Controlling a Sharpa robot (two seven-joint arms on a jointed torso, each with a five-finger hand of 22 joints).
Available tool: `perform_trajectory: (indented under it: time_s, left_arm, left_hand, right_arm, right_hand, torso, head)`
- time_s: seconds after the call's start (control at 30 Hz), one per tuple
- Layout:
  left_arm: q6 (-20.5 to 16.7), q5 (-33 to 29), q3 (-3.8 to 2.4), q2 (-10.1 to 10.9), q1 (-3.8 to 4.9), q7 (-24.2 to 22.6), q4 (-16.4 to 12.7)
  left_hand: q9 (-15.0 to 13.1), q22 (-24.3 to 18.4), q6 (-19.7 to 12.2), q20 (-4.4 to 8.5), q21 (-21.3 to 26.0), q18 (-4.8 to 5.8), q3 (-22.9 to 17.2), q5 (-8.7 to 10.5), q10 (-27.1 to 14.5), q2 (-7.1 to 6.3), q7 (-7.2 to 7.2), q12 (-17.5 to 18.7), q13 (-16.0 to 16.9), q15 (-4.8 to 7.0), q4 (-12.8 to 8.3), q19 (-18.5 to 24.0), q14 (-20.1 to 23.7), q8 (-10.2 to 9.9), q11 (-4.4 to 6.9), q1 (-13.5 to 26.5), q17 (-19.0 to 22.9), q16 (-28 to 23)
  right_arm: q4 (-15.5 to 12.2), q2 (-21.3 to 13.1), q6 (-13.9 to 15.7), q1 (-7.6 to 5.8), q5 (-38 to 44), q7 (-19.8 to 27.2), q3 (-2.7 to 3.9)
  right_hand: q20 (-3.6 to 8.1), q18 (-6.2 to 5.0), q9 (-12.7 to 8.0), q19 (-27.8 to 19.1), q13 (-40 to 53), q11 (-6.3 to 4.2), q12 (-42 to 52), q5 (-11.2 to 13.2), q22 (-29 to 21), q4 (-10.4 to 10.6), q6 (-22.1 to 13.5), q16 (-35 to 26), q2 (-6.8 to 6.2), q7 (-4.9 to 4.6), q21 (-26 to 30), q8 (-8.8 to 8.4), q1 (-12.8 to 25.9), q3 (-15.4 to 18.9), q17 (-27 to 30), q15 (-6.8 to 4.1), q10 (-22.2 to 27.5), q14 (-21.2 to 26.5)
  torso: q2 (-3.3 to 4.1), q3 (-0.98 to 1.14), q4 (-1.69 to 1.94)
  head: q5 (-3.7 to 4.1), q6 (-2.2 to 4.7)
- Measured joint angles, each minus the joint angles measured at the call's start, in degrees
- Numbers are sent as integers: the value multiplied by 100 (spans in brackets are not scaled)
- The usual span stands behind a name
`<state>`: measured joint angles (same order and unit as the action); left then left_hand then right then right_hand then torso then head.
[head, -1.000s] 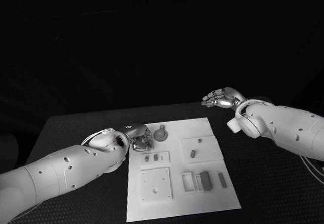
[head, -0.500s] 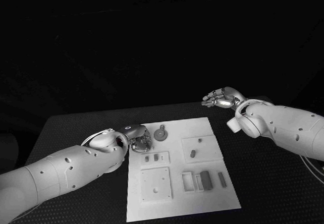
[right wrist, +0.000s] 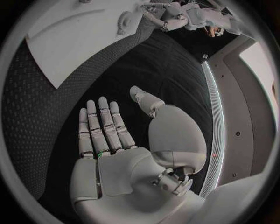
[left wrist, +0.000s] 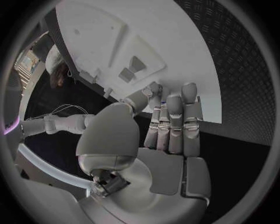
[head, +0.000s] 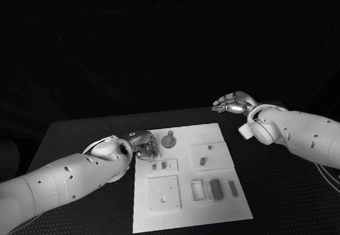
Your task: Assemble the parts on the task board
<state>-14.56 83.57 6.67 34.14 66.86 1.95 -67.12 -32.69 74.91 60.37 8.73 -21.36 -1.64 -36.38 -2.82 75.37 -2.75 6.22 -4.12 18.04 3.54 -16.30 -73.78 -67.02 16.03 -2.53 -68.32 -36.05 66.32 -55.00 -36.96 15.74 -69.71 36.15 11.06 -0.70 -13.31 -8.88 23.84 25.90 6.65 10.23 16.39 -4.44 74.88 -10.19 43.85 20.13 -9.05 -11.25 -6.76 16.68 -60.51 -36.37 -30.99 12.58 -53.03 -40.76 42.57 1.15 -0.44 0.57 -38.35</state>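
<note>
Left hand [head: 145, 146]: at the task board's [head: 221, 205] far-left corner — fingers straight, empty.
Parts [head: 215, 189]: on the board; likely light, stiff — pinch by the sides.
Right hand [head: 231, 103]: released, above the surface [head: 79, 138], well apart.

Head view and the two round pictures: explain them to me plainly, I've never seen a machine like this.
This is a robot with two white arms ending in silver hands, at a black table. The head view looks down from its head. The round pictures come from cameras at each wrist, behind that hand. On the table lies a white task board carrying small grey parts; one round part sits at its far end. The left hand is down at the board's far left corner, fingers together, holding nothing that I can see. The right hand is raised off to the side, open and empty.
</note>
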Motion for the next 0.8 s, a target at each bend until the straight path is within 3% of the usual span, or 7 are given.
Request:
perform_trajectory:
  time_s: [0.33, 0.8]
  left_arm:
    - [-118, -161, -2, 101, -1, -67, -153]
    - [-164, -321, -2, 73, -1, -117, -164]
  left_hand:
    - [-1, 0, 3, 0, 0, 2, 1, 2, 18, -2, 4, 2, 1, 4, 0, 0, -5, 22, 18, 1, -5, 0]
    - [-2, 4, 17, 0, 0, 3, 5, 0, 32, -31, -2, 19, 0, 13, 5, 1, -34, 18, 5, 27, -10, -3]
  right_arm:
    - [-1, -3, 0, 0, 0, 2, 0]
    - [-1, 0, 0, 0, 0, 4, 0]
  right_hand:
    - [0, 0, 0, 0, 1, 0, 0, 0, 5, 0, 0, 0, 0, 0, 0, 0, 0, 0, -5, 0, 0, 0]
    - [0, 0, -5, 0, -4, 21, 0, 0, 5, 0, 0, 0, 0, 0, 3, 28, 0, 0, -10, 0, 21, 0]
  torso:
    - [-1, -5, 3]
    - [0, -6, 3]
  head:
    - [8, 4]
    - [6, 0]
